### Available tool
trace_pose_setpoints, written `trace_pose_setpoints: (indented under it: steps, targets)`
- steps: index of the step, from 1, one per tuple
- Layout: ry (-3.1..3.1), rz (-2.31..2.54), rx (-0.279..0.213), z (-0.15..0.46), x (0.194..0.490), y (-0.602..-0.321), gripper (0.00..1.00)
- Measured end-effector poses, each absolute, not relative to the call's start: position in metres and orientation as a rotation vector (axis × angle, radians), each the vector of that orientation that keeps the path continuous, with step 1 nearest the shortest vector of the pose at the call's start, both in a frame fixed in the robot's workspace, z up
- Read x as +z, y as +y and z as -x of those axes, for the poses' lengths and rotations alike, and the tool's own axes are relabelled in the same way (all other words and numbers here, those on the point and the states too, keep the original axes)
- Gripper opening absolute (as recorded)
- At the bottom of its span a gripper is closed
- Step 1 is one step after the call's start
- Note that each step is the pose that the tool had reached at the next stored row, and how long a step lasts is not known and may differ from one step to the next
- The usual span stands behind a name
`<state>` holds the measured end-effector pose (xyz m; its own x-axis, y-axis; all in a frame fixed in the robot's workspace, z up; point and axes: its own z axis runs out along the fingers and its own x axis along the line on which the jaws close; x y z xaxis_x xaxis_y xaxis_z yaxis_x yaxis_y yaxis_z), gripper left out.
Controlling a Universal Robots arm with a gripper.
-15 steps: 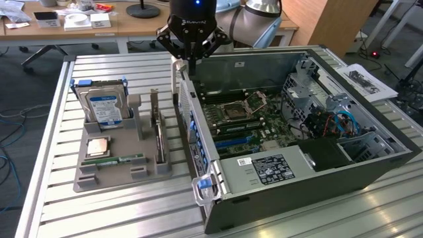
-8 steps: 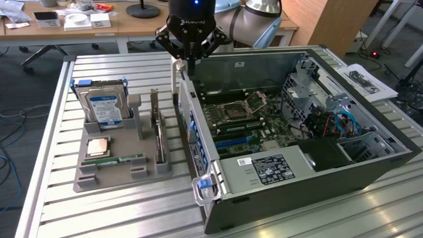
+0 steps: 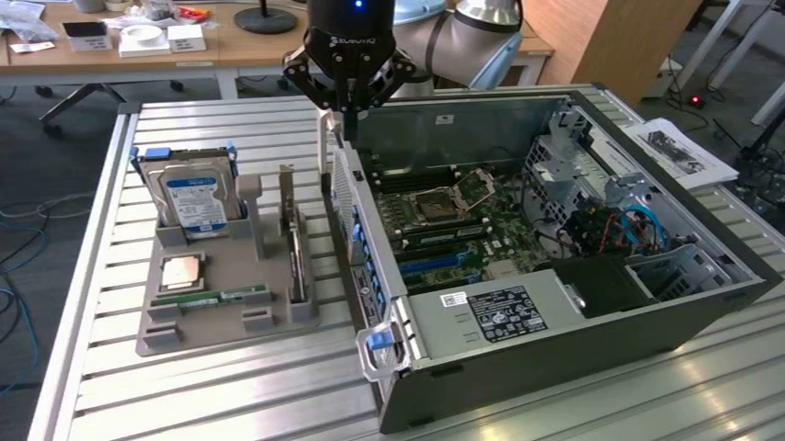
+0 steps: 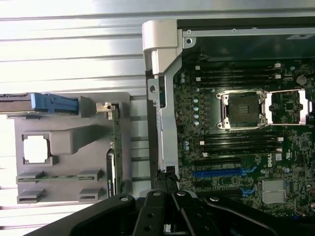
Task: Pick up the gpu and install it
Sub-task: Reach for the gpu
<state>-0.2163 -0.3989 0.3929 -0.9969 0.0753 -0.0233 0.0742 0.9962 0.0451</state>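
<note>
- Gripper (image 3: pixel 347 121) in the exterior view hung above the case (image 3: pixel 576 344), over the wall nearest the holder (image 3: pixel 202 333). Its fingers were pressed together, and we saw nothing pinched between them.
- We saw the gpu (image 3: pixel 294 248) standing on edge in the holder's slot, just beside the case and well apart from the gripper.
- We noted a drive (image 3: pixel 190 197) standing upright in the holder, towards the exterior view's left of the gpu.
- Through the wrist view we found the gripper (image 4: pixel 165 177) closed over the case wall, beside the motherboard (image 4: pixel 236 147).
- We saw the gpu (image 4: pixel 116 147) edge-on in the holder (image 4: pixel 74 140), untouched.
</note>
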Motion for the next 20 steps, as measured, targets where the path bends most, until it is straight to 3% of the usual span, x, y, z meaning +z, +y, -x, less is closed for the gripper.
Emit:
trace_pose_setpoints:
  steps: [20]
  targets:
    - [3.114, -0.117, 0.069, 0.2261, 0.3929, -0.3989, 0.11]
